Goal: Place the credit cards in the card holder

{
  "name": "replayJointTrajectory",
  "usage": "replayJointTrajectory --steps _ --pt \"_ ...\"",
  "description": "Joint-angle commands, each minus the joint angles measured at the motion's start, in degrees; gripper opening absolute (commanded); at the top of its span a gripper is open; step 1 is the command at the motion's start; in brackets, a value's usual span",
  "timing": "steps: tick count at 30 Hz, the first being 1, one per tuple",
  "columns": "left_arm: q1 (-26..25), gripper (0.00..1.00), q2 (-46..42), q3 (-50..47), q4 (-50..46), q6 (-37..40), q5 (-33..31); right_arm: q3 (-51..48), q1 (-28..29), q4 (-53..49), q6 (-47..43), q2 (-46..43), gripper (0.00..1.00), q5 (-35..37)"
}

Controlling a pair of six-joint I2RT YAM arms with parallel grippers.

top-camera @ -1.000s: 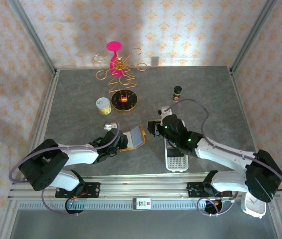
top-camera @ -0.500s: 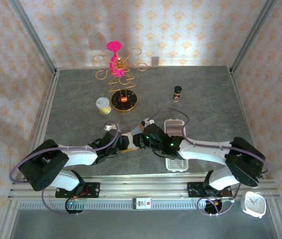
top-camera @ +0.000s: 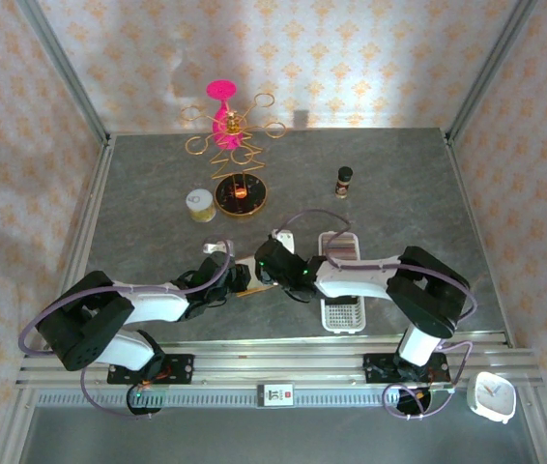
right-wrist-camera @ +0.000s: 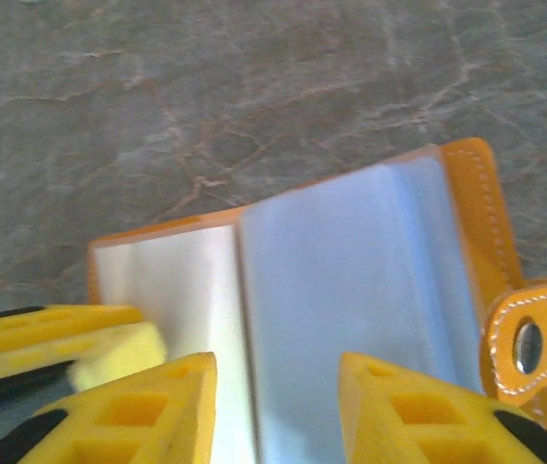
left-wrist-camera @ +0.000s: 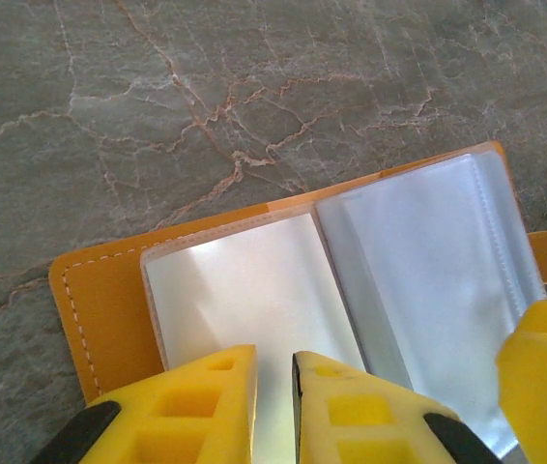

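Note:
The card holder [left-wrist-camera: 100, 309] lies open on the table, orange with clear inner sleeves. My left gripper [left-wrist-camera: 273, 372] stands at its near edge, jaws almost together with the left sleeve page running between them. My right gripper [right-wrist-camera: 278, 387] hovers open over the pale bluish right sleeve, close to the card holder's [right-wrist-camera: 491, 222] tab. Nothing shows between the right fingers [left-wrist-camera: 544, 358]. From above, both grippers [top-camera: 242, 280] [top-camera: 272, 269] meet over the card holder [top-camera: 252, 290], which is mostly hidden. Greyish credit cards [top-camera: 339, 248] seem to lie at the far end of the white tray.
The long white slotted tray [top-camera: 343, 314] lies right of the grippers. Further back stand a small white-lidded yellow jar [top-camera: 199, 204], a round gold dish [top-camera: 242, 196], a pink and gold wire stand [top-camera: 225, 126] and a dark little bottle [top-camera: 344, 180]. A white clock [top-camera: 491, 396] sits off the table's front right.
My right gripper has swung left from the white tray to just over the open card holder. The left arm has stayed where it was.

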Motion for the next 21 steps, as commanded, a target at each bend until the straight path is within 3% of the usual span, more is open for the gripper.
replayJointTrajectory --steps 1,14,21 --pt "0.7 0.19 0.1 -1.1 0.2 1.3 -1.4 -0.9 0.2 -3.2 2.4 0.8 0.38 5.1" --pt "0.7 0.18 0.3 -1.5 1.5 0.6 -1.5 -1.3 0.2 -4.0 4.1 4.8 0.39 5.2" --pt "0.8 0.18 -0.3 -2.5 2.7 -1.1 -1.7 -6.1 0.2 9.3 4.9 2.8 0.40 -4.1"
